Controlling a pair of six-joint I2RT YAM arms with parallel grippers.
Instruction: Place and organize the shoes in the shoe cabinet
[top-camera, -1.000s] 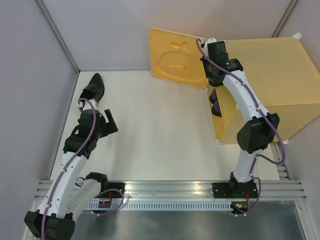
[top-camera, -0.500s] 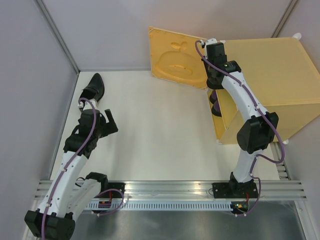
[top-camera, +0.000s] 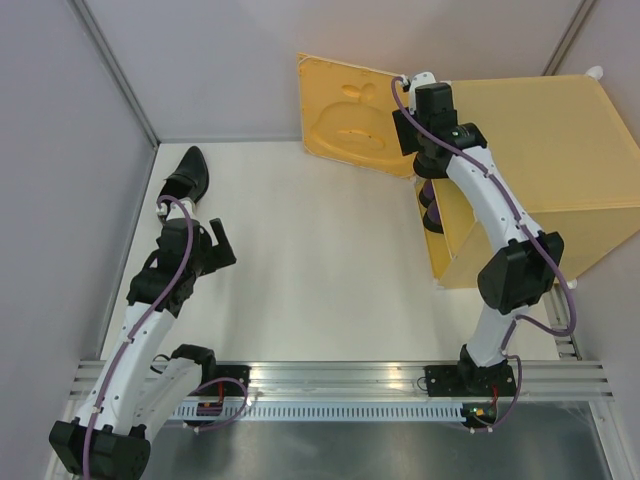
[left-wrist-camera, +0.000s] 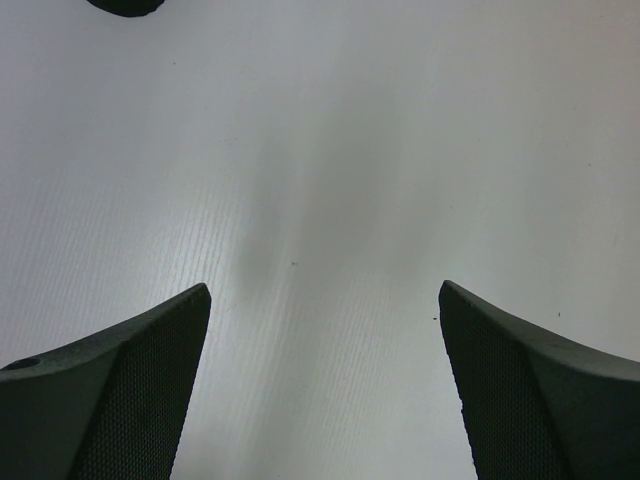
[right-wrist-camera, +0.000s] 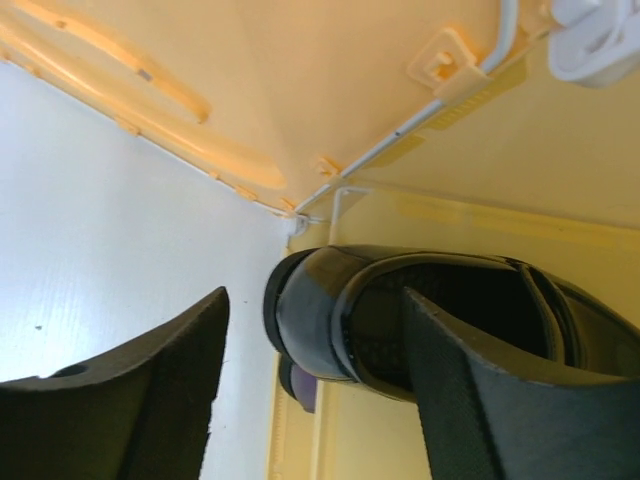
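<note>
One glossy black shoe (right-wrist-camera: 330, 320) lies heel-out at the mouth of the yellow shoe cabinet (right-wrist-camera: 470, 210), resting over a purple shoe (right-wrist-camera: 303, 388). My right gripper (right-wrist-camera: 316, 295) is open, with its fingers standing either side of the black heel and apart from it. From above, the right gripper (top-camera: 427, 168) reaches into the cabinet (top-camera: 540, 140) beside the purple shoes (top-camera: 431, 213). Another black shoe (top-camera: 186, 174) stands at the far left of the table; its edge (left-wrist-camera: 125, 5) shows in the left wrist view. My left gripper (left-wrist-camera: 324, 287) hangs open and empty over bare table, just short of that shoe.
The cabinet door (top-camera: 350, 118) stands swung open to the left of the opening, close to my right wrist. Grey walls (top-camera: 60, 150) close in the table at left and back. A metal rail (top-camera: 350, 375) runs along the near edge.
My right gripper has opened and let go of the black shoe at the cabinet mouth. The right wrist has shifted slightly. The left arm has not moved.
</note>
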